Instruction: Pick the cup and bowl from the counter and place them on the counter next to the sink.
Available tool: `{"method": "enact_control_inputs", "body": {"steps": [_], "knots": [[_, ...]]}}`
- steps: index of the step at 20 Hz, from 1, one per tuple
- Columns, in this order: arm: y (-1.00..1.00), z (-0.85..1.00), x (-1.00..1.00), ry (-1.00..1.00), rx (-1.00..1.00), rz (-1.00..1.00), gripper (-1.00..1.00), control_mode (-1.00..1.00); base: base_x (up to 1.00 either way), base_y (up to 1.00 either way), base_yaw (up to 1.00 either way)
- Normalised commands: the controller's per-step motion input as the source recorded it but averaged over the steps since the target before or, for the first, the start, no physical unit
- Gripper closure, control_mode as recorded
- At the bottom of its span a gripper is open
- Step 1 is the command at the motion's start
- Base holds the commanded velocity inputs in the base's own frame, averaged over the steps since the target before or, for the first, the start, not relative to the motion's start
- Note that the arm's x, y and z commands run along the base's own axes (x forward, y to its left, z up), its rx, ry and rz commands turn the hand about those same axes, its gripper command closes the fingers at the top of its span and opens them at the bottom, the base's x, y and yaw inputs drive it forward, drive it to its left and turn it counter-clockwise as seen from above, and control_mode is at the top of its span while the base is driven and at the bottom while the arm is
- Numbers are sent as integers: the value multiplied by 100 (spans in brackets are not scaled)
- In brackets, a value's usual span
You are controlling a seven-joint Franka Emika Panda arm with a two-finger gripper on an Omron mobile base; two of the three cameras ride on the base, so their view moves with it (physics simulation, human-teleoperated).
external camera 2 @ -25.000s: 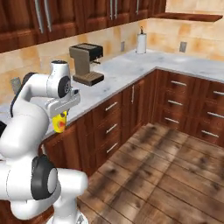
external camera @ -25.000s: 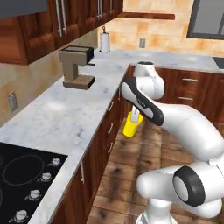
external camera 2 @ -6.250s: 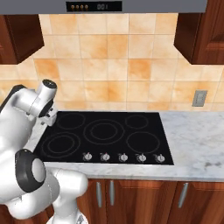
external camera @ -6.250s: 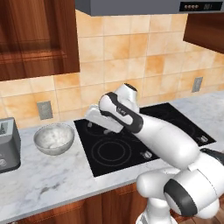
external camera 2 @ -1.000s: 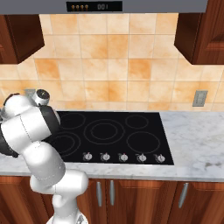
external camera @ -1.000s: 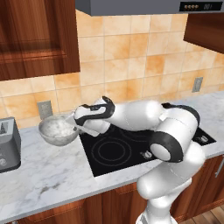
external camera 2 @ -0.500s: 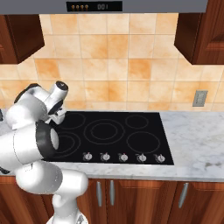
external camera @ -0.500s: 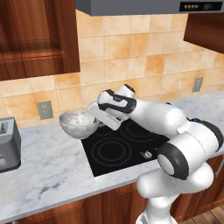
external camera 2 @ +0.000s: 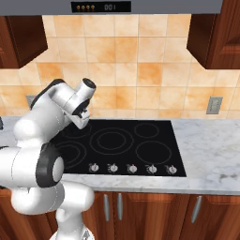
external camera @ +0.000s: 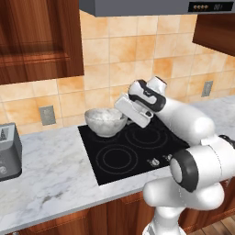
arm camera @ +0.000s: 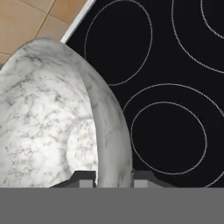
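Observation:
My gripper is shut on the right rim of the bowl, a wide grey bowl with a white speckled inside. It holds the bowl in the air above the back left corner of the black cooktop. In the hand view the bowl rises large at the left, and its rim runs down between my gripper tips, with the cooktop rings beyond. The white marble counter lies to the left of the cooktop. The cup and the sink are out of view.
A grey appliance stands on the counter at the far left. A range hood and wooden cabinets hang above. More marble counter runs to the right of the cooktop, under a wall outlet.
The bowl has come up off the left counter and travelled right in my gripper, from beside the cooktop to above its back left corner.

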Motion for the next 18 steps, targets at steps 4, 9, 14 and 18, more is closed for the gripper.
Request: {"method": "enact_control_inputs", "body": {"steps": [4, 9, 14, 18], "knots": [[-67, 21, -24, -1, 0, -1, 100, -100, 0, 0, 0], [-74, 0, -23, -2, 0, -1, 100, -100, 0, 0, 0], [-53, 0, -18, -7, 0, 0, 100, -100, 0, 0, 0], [-21, 0, 0, -15, 0, 0, 100, -100, 0, 0, 0]]}}
